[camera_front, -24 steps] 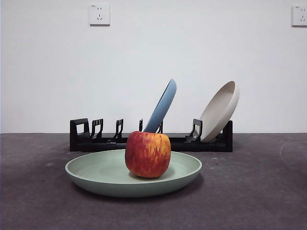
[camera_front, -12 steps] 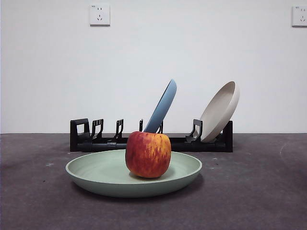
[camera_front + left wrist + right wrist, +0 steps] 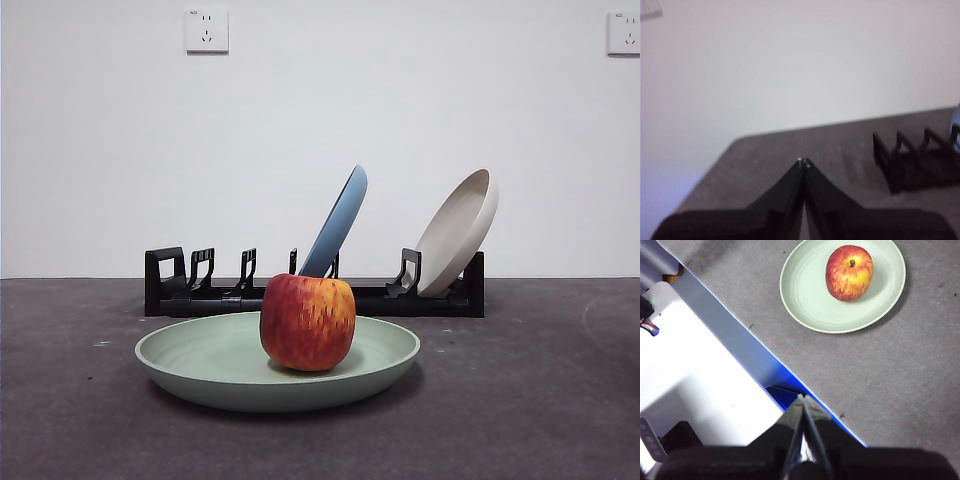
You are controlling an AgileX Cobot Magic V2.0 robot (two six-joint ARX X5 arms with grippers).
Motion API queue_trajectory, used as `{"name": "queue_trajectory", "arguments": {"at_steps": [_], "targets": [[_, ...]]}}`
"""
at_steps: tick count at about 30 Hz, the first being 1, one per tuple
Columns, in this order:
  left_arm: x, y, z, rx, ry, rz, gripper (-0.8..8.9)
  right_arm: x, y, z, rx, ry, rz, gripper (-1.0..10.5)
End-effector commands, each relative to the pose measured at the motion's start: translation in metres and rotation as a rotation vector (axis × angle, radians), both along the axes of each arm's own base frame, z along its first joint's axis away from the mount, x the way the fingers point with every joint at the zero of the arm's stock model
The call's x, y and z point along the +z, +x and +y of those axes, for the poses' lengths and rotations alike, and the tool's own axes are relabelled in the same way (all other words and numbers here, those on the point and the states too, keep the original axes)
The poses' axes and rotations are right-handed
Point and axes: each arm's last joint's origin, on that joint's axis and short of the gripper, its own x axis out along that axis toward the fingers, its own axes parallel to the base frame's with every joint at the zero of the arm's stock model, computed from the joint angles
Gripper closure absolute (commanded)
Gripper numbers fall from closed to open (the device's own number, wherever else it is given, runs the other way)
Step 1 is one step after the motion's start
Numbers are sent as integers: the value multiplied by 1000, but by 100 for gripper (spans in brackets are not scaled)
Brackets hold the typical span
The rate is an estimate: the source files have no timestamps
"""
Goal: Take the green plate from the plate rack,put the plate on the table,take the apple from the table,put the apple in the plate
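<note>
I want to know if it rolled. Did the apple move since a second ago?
No. The apple sits in the green plate at the same spot, in front of the plate rack as before.

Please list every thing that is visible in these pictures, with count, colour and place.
green plate: one, pale green, on the table before the rack.
apple: one, red and yellow, upright in the green plate.
rack: one, black, behind the green plate.
blue plate: one, light blue, leaning in the rack.
cream plate: one, cream-white, leaning at the rack's end.
table: one, dark grey.
sockets: two, white, on the wall.
left gripper: fingers shut, empty, in the air away from the rack.
right gripper: fingers shut, empty, away from the green plate.
</note>
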Motion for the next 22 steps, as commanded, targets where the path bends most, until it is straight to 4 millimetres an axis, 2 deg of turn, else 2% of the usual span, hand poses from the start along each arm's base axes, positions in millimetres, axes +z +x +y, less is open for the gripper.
{"name": "queue_trajectory", "arguments": {"at_steps": [1, 9, 22], "targets": [[-21, 1, 0, 1, -40, 13, 816, 1, 0, 0, -6, 6, 0, 945], [-56, 3, 0, 1, -76, 47, 816, 1, 0, 0, -6, 6, 0, 945], [-78, 2, 0, 1, -113, 229, 816, 1, 0, 0, -6, 6, 1, 945]]}}
